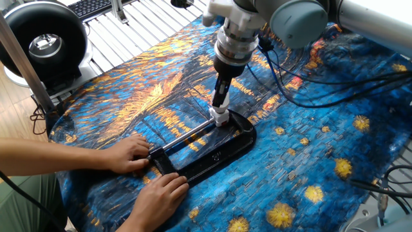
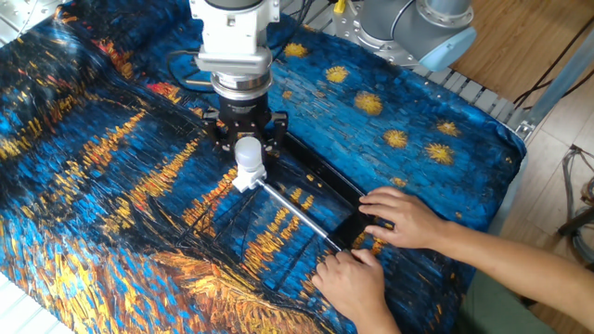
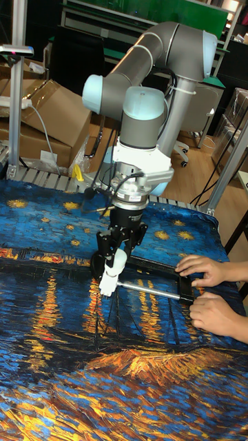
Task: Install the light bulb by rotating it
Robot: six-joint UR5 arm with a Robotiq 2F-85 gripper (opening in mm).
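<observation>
The light bulb [image 2: 248, 151], small, round and frosted white, stands upright on the white square socket block [image 2: 243, 179] at the end of a metal rod [image 2: 297, 213]. My gripper [image 2: 248, 148] comes straight down over it, black fingers [image 2: 219, 139] on either side, shut on the light bulb. The tall fixed view shows the light bulb [image 3: 117, 261] between the fingers, above the socket block [image 3: 107, 284]. In one fixed view my gripper [image 1: 221, 101] is edge-on and hides most of the bulb; only the socket block [image 1: 221, 116] shows below it.
A person's two hands [image 1: 132, 155] [image 1: 161, 191] press on the near end of the black clamp frame [image 1: 225, 151]. A painted blue and orange cloth [image 1: 309, 154] covers the table. Cables [image 1: 335, 80] trail off the arm. A black fan [image 1: 45, 42] stands at the far left.
</observation>
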